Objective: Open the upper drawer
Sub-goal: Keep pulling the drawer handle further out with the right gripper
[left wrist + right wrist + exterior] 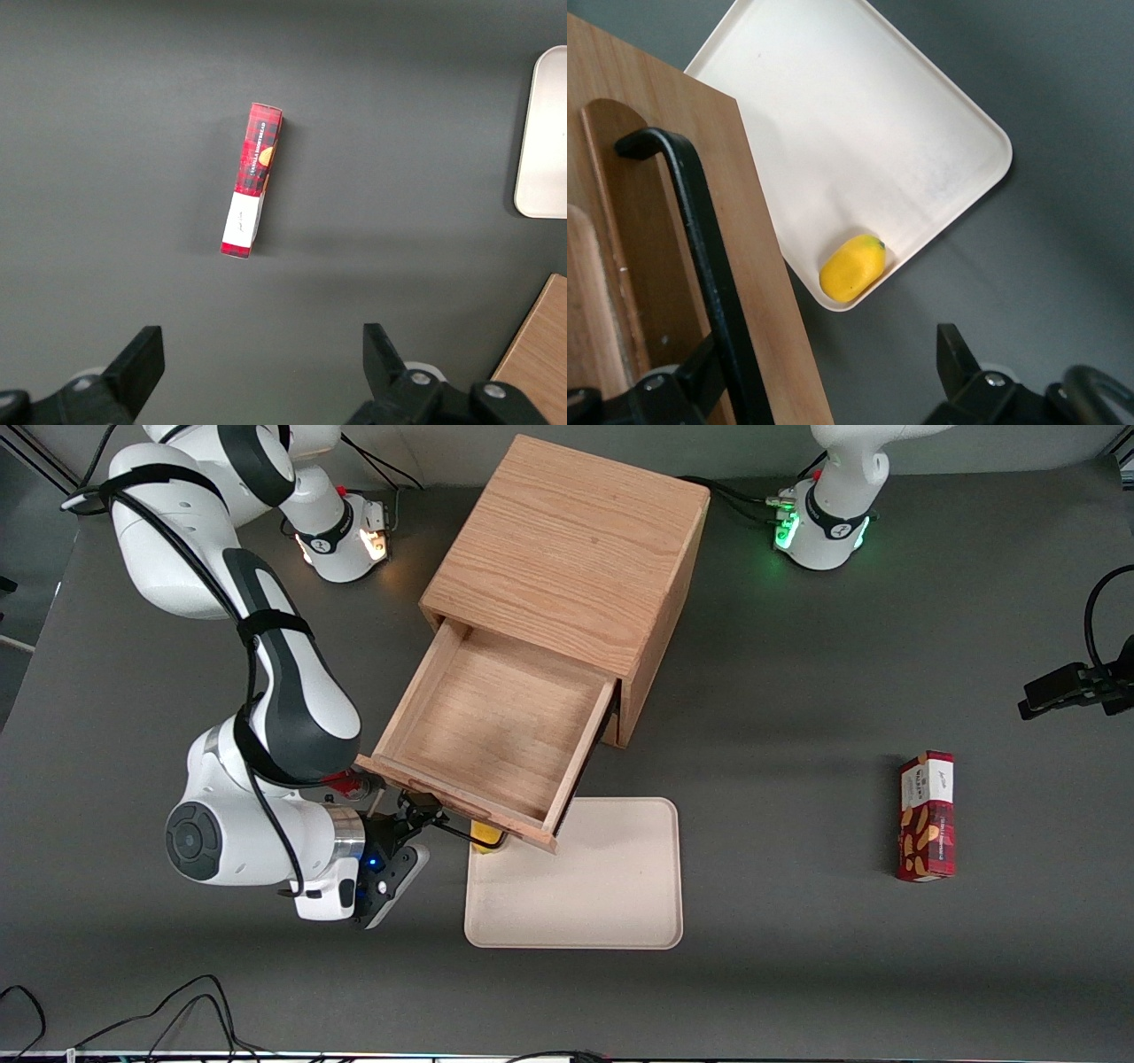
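The oak cabinet [567, 549] stands mid-table with its upper drawer [496, 726] pulled far out; its inside shows bare wood. The drawer's front panel [757, 266] carries the thin black bar handle [700, 230], which also shows as a handle [454, 830] in the front view. My right gripper [423, 815] sits at the drawer front, nearer the front camera than the cabinet. It is open [828, 376]: one finger lies against the handle bar, and the other fingertip [954, 354] stands well apart over the grey table.
A cream tray [602, 886] lies in front of the drawer, its corner under the drawer front, with a small yellow fruit [852, 267] in that corner. A red snack box [927, 815] lies toward the parked arm's end.
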Action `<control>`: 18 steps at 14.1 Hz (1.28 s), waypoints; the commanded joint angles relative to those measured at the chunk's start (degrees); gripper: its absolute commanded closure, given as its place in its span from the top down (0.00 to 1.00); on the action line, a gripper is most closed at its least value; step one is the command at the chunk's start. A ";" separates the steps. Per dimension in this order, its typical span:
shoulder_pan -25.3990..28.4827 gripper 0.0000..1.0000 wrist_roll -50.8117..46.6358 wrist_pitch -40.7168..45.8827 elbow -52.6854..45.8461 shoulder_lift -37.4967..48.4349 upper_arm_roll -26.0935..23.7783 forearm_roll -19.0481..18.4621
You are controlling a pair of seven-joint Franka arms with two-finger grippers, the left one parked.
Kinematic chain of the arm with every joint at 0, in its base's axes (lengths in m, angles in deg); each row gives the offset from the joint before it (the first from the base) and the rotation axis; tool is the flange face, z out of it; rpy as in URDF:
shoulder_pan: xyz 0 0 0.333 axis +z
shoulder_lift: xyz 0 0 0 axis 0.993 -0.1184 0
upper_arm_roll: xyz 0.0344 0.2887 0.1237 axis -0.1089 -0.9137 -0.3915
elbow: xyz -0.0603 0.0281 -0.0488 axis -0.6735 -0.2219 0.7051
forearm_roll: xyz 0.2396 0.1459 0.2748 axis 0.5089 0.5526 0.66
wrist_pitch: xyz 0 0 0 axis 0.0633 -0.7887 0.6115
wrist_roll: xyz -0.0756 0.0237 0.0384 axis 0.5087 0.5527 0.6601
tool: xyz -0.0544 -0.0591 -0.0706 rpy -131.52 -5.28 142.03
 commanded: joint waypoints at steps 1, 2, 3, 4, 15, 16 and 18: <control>-0.15 1.00 -1.88 -1.15 -4.05 -2.18 0.29 0.91; -0.15 1.00 -1.97 -1.68 -3.96 -2.18 0.29 0.91; -0.06 1.00 -2.06 -1.95 -3.96 -2.27 0.29 1.00; -0.06 1.00 -2.15 -2.12 -4.05 -2.27 0.21 1.00; -2.34 1.00 -3.64 6.39 -7.30 1.68 -0.23 1.26; -2.60 1.00 -3.82 7.79 -7.22 2.99 -0.15 1.26; -2.69 1.00 -4.17 10.87 -7.04 6.07 0.20 1.17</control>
